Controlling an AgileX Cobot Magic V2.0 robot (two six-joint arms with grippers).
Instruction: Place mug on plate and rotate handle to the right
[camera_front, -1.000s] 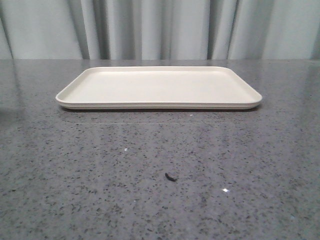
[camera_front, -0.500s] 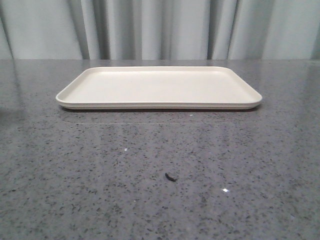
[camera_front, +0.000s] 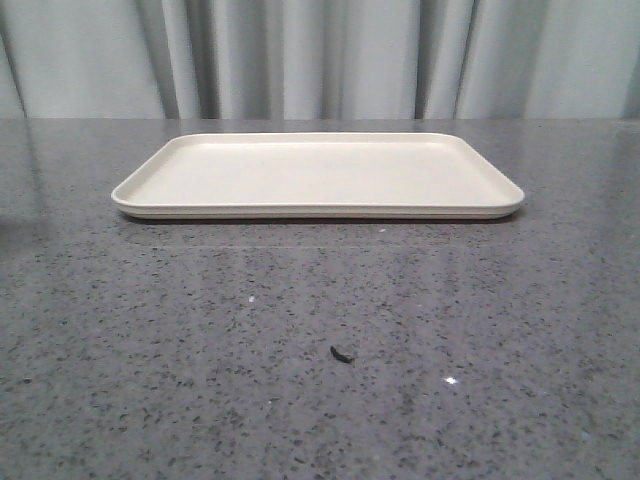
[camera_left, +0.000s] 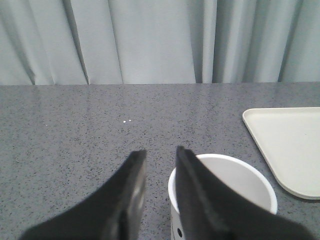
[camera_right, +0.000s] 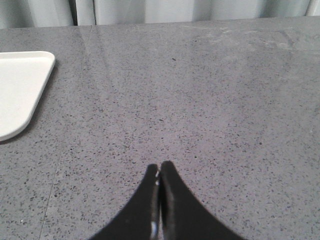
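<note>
Grey curtains (camera_front: 320, 55) back a speckled worktop (camera_front: 320, 330) with the plate (camera_front: 318, 175) near its far edge, the mug (camera_left: 225, 192) beside the parted left gripper (camera_left: 159, 152), and the right gripper (camera_right: 159, 169) clenched, empty.

The table (camera_front: 320, 330) looks like polished speckled grey stone, faintly reflective. On it, the plate (camera_front: 318, 172) appears smooth matt cream plastic. The mug (camera_left: 235, 180) beside it looks glazed white ceramic.
</note>
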